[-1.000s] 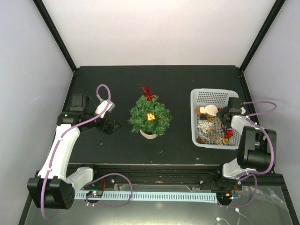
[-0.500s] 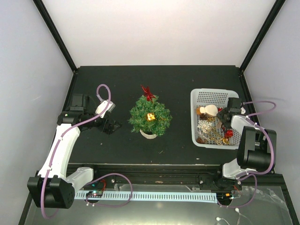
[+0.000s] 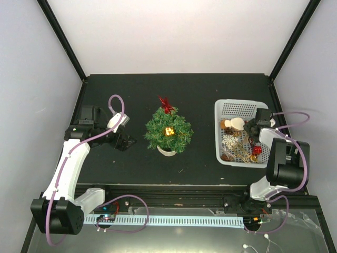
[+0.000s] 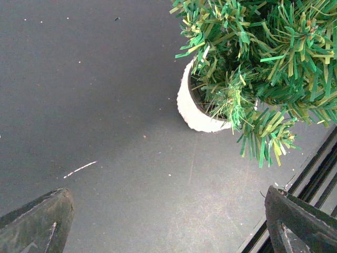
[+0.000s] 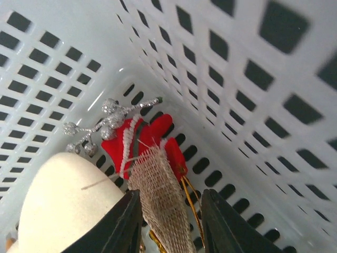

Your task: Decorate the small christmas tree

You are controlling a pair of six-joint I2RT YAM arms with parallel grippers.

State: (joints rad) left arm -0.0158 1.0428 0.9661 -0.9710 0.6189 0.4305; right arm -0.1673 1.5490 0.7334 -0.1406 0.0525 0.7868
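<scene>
The small christmas tree stands mid-table in its white pot, with a red bow at its top and a yellow ornament on it. My left gripper is open and empty, high over the table just left of the tree; the pot and needles show ahead of it. My right gripper is down inside the white basket. Its open jaws straddle a burlap ribbon; the left finger touches it, the right stands apart.
In the basket lie a red felt ornament, a silver beaded sprig, a cream rounded ornament and gold trimmings. The basket wall is close around the right gripper. A black rail runs at the table's near edge.
The right wrist has shifted slightly inside the basket. The left arm and the tree have not moved.
</scene>
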